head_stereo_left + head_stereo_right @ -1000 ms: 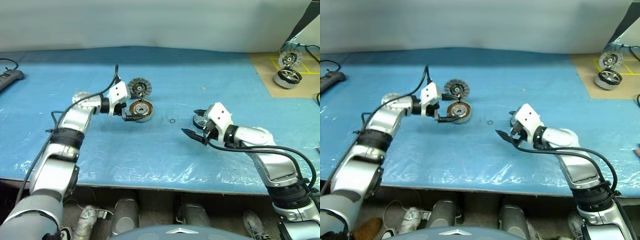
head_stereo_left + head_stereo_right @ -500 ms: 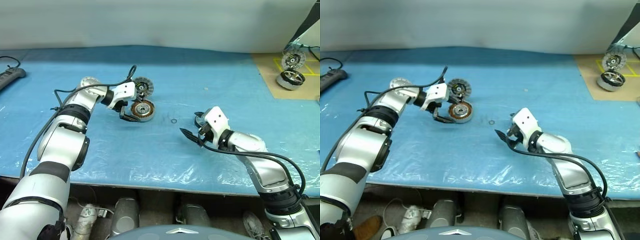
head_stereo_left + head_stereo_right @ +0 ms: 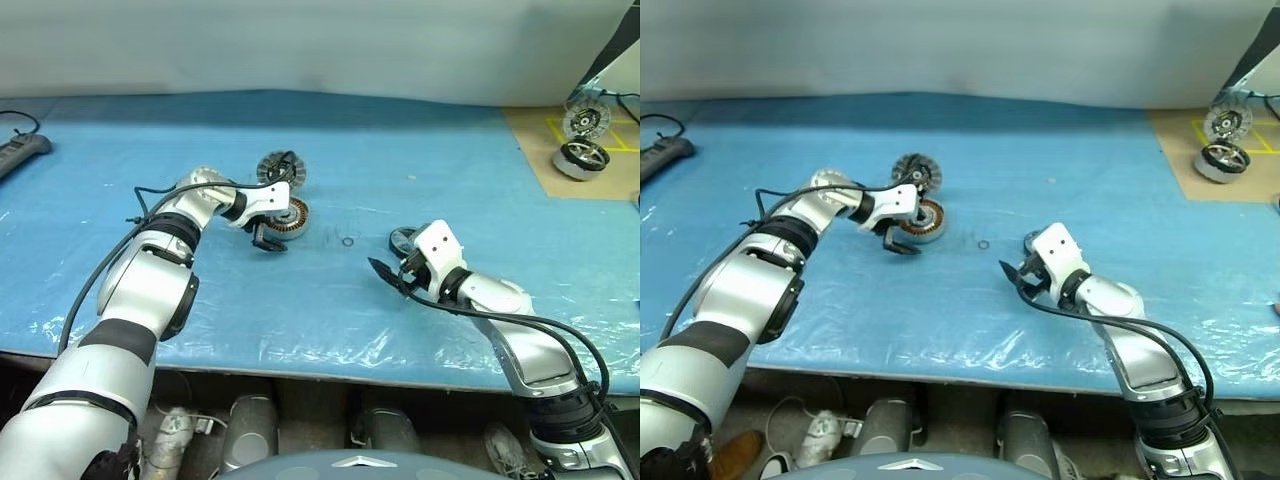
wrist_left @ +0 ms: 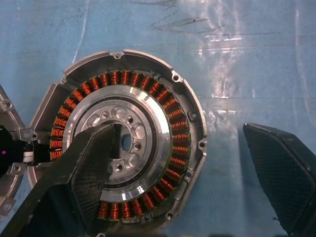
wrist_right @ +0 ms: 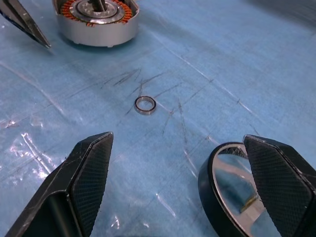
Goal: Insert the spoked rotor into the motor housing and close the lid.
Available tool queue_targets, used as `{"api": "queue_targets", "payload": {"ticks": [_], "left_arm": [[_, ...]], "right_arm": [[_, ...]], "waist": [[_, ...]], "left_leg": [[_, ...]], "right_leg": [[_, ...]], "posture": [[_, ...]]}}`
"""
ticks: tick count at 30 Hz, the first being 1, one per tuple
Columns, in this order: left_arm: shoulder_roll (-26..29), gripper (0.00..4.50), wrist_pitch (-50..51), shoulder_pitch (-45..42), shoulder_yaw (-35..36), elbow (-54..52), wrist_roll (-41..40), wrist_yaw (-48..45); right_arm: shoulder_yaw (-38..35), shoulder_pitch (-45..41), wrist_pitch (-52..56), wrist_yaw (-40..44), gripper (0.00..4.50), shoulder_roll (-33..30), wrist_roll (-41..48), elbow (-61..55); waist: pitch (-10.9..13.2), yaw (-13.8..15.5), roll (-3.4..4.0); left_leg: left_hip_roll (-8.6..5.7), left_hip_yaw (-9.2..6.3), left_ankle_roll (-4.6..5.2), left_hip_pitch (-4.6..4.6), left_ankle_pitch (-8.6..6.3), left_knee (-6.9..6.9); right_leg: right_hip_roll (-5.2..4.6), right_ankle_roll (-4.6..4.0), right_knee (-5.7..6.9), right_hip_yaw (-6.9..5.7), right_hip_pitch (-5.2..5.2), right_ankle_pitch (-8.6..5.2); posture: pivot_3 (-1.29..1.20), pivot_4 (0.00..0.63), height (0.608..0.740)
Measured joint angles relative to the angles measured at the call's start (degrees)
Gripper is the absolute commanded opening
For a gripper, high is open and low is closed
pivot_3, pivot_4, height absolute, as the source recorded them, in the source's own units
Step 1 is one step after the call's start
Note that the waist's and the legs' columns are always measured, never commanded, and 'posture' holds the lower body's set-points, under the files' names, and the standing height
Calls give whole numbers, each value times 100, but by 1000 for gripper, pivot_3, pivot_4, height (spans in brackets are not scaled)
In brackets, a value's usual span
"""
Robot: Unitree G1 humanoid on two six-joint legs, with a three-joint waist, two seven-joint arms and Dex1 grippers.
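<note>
The motor housing [image 3: 289, 212], a round silver cup with copper windings, lies on the blue sheet. Its lid [image 3: 279, 168] stands up behind it, ribbed face showing. My left gripper [image 3: 270, 238] hangs open at the housing's near side. In the left wrist view one finger [image 4: 94, 163] is over the housing's [image 4: 182, 98] centre and the other is beyond its rim. The spoked rotor [image 5: 231, 195], a dark-rimmed ring, lies flat by my right gripper [image 5: 177, 140], which is open and empty. The rotor [image 3: 403, 240] sits just behind that gripper [image 3: 390, 268].
A small metal ring [image 3: 346, 241] lies between housing and rotor. A second motor unit [image 3: 578, 156] with an upright disc stands on a brown board at the back right. A power strip [image 3: 20, 152] is at the far left. The table's front edge is near.
My left gripper has dropped and tipped downward, now hanging right over the housing's near side. The right gripper has sunk slightly by the rotor. Both stayed open.
</note>
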Motion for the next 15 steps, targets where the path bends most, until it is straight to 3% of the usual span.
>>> {"api": "queue_targets", "payload": {"ticks": [6, 9, 12, 15], "left_arm": [[-7, 4467, -75, 68, 0, -22, 97, 51], [19, 3900, -184, 113, 3, -48, 133, 50], [68, 2912, -287, 123, 13, -79, 134, -15], [98, 2912, -483, 164, 26, -104, 131, -58]], "right_arm": [[0, -2, -25, -27, 4482, -6, -51, 0], [0, -21, -29, -25, 4500, -6, -75, 0], [0, -48, -38, -22, 4500, -6, -92, 0], [1, -67, -79, -22, 4500, -6, -112, 1]], "waist": [[0, 0, 0], [0, 0, 0], [0, -5, 0], [-1, -4, 2]], "left_leg": [[0, -2, -8, 21, -6, 2], [1, -2, -8, 24, -7, 1], [1, -2, -7, 24, -6, -1], [0, -2, -4, 25, -4, -4]], "right_leg": [[-2, -1, 0, -2, 24, 0], [-2, -1, -1, -2, 27, 0], [-2, -1, -3, -2, 27, -1], [-2, -2, -5, -2, 26, -1]], "posture": [[0, 150, 740], [0, 150, 740], [0, 150, 740], [0, 150, 740]]}}
